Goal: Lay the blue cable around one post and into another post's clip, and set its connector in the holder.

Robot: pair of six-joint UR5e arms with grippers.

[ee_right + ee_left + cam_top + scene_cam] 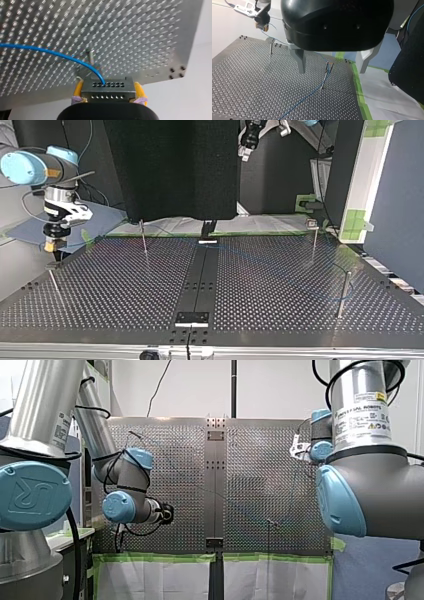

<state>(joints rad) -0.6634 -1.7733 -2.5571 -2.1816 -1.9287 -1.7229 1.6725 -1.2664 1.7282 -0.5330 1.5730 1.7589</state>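
Note:
My right gripper (107, 100) is shut with its yellow pads on the metal connector (107, 88), and the blue cable (50, 52) runs out of the connector's face. It hangs just above a thin post (91, 56) near the plate's corner. In the top view that gripper (55, 245) is at the left, over the post (54, 282). My left gripper (331, 71) stands open above the plate, its fingers (300, 61) well away from a clip post (327, 75). The cable (304, 98) runs through the clip at that post's top. Beyond it, my right gripper's connector (262, 25) shows.
More thin posts stand on the perforated plate: one at the back (144, 239), two at the top view's right (314, 242) (342, 292), where the cable (310, 287) curves. A black strip (200, 280) runs down the middle. Green tape (359, 92) marks the plate's edge.

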